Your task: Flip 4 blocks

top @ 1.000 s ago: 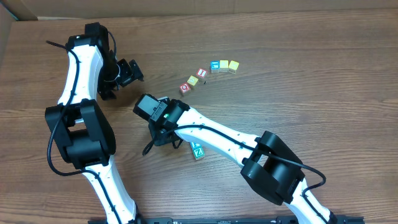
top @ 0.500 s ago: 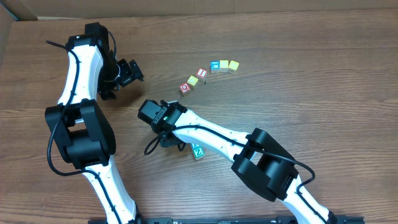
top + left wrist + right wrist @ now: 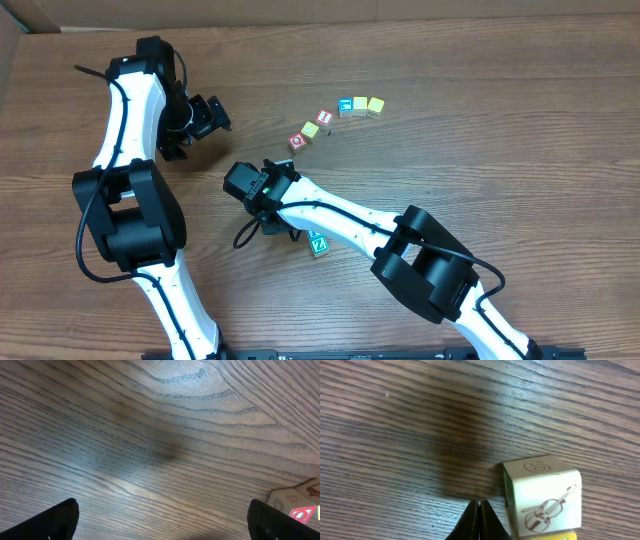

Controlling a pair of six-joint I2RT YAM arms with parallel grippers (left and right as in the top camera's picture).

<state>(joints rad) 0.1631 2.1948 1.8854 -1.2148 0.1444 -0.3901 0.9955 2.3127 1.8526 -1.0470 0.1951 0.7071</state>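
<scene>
You are holding the right gripper (image 3: 479, 506), jaws shut and empty, just beside the cream block (image 3: 542, 495) at mid-worktop (image 3: 500, 180), apparently to nudge it over, while the left gripper (image 3: 207, 118) is waiting far-left, jaws wide open.

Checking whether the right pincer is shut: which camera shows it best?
The right wrist view: the right pincer sits at the bottom edge, fingertips pressed together on nothing. Overhead, its own arm mostly hides it; the left wrist view misses it.
</scene>
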